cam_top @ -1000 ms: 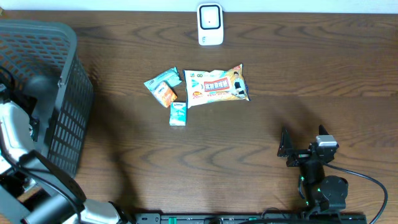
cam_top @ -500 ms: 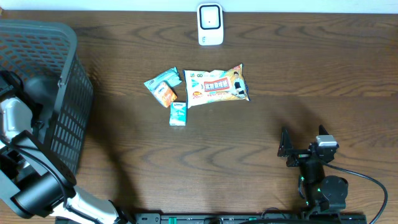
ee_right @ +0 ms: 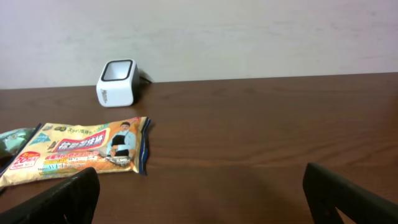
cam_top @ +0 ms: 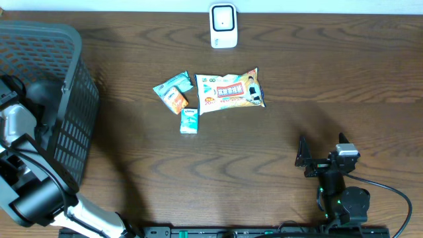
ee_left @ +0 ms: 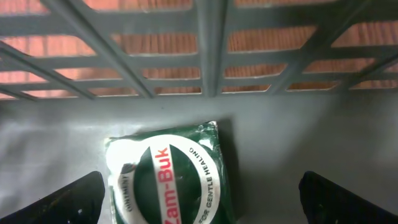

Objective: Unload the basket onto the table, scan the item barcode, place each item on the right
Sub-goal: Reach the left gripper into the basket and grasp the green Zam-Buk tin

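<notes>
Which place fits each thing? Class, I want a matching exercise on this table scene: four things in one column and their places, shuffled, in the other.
Things
1. white scanner
2. Zam-Buk pack
3. large snack bag
4. right gripper

Places
A. on the floor of the grey basket
B. at the far edge of the table
C. over the near right part of the table, open and empty
D. mid-table, beside the small packets

Pairs: 1-B, 2-A, 3-D, 4-C
</notes>
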Robot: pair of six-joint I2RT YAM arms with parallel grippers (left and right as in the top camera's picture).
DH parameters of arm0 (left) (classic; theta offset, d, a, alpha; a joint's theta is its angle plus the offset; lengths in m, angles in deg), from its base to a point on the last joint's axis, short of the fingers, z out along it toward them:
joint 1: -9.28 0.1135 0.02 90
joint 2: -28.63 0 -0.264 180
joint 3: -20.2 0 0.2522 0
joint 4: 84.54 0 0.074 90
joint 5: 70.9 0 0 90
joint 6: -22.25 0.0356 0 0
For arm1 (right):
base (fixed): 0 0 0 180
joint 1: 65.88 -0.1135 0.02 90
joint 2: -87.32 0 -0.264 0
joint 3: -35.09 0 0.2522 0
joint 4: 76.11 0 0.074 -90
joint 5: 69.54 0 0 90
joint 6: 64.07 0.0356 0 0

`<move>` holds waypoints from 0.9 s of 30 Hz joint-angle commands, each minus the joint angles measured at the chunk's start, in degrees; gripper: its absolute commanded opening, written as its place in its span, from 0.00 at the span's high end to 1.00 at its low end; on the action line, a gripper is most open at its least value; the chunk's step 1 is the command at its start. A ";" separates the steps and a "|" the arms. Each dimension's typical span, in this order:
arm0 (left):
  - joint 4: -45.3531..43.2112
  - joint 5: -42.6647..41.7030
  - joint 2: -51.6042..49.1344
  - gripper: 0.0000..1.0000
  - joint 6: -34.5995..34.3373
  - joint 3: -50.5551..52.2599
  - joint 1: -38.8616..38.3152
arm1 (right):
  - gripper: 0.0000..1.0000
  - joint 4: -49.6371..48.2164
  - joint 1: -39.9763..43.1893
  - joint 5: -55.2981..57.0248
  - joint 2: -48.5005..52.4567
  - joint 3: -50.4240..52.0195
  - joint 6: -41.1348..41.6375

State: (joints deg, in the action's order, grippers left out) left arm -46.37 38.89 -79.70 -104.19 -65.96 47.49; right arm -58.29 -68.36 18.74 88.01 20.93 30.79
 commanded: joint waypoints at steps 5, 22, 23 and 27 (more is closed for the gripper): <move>-0.59 0.42 -6.47 0.02 -1.42 0.96 0.33 | 0.01 0.24 0.02 0.04 -0.31 0.09 -0.87; -0.90 0.66 -7.78 0.32 0.85 0.92 1.27 | 0.01 0.24 0.02 0.04 -0.31 0.09 -0.87; -0.72 0.63 -7.67 0.37 0.83 0.92 1.27 | 0.01 0.22 0.02 0.04 -0.31 0.09 -0.87; 0.15 0.63 -7.52 0.41 0.83 0.92 1.27 | 0.01 0.24 0.02 0.04 -0.31 0.09 -0.87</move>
State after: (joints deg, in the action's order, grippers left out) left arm -48.32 40.11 -84.64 -104.96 -66.22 48.19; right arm -58.29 -68.36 18.77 88.01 20.93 30.79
